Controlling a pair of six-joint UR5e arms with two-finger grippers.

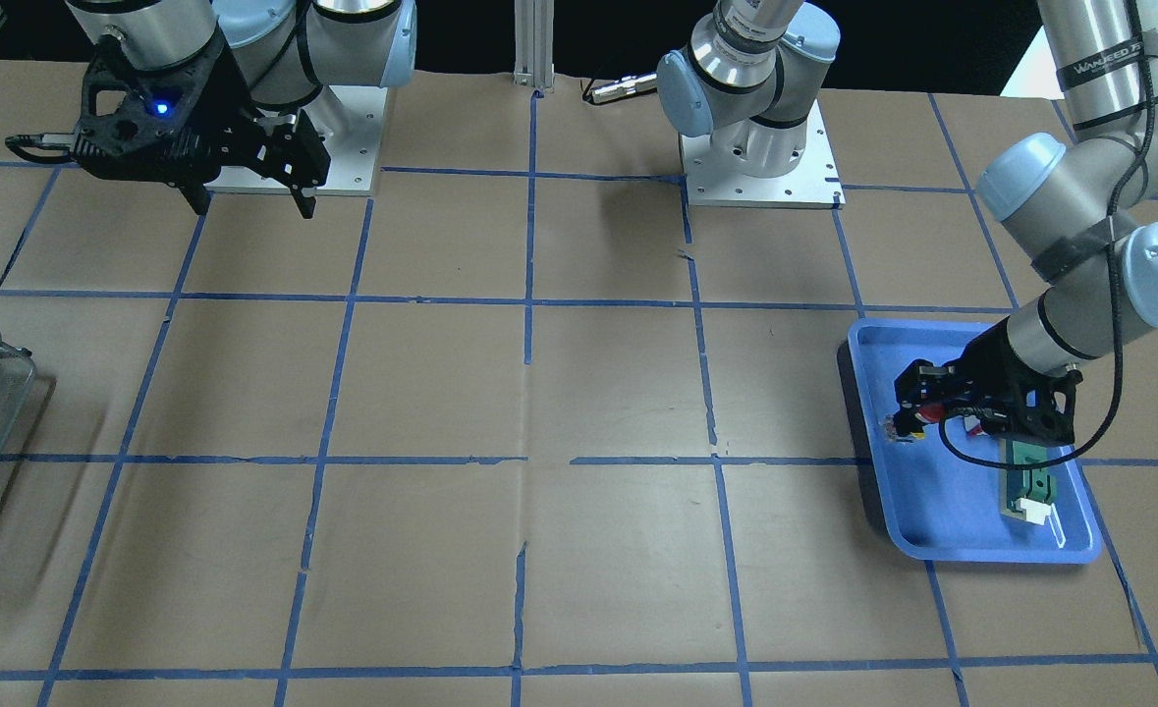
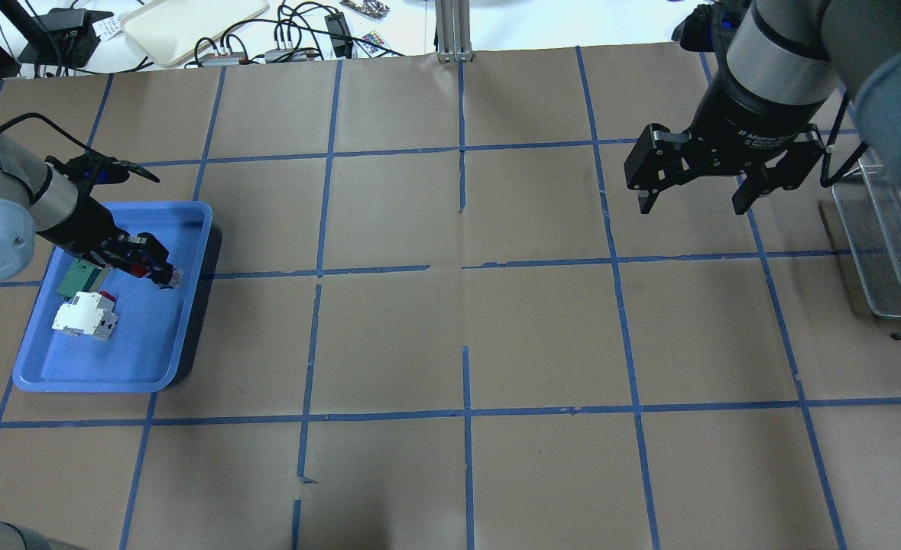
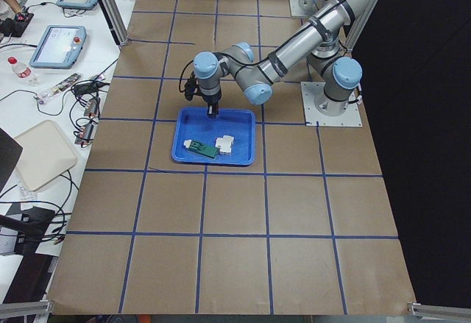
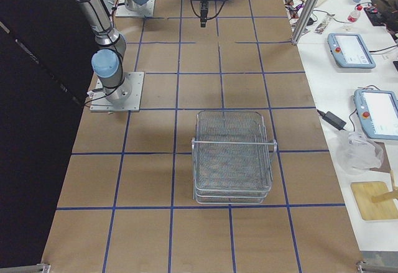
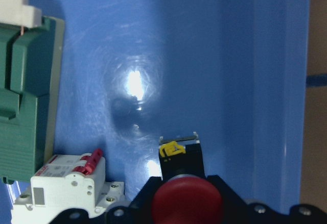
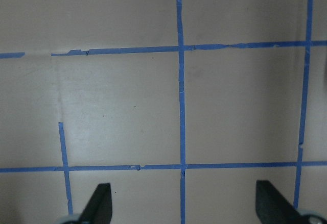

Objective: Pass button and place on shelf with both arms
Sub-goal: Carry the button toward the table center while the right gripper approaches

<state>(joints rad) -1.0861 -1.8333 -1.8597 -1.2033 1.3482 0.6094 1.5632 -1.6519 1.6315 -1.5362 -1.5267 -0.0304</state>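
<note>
The button (image 5: 180,155) has a red cap, a black body with a yellow ring and a metal contact block. My left gripper (image 2: 152,266) is shut on it and holds it just above the floor of the blue tray (image 2: 114,378), near the tray's inner edge. It also shows in the front view (image 1: 910,420) in the same gripper (image 1: 920,405). My right gripper (image 2: 698,195) is open and empty, high over the bare table on the other side (image 1: 254,201). The wire-mesh shelf (image 4: 233,158) stands at the table's right end (image 2: 889,237).
In the tray lie a white block with red marks (image 2: 83,315) and a green flat part (image 2: 76,276), both beside the held button. The table is brown paper with a blue tape grid. The arm bases stand at the robot's edge.
</note>
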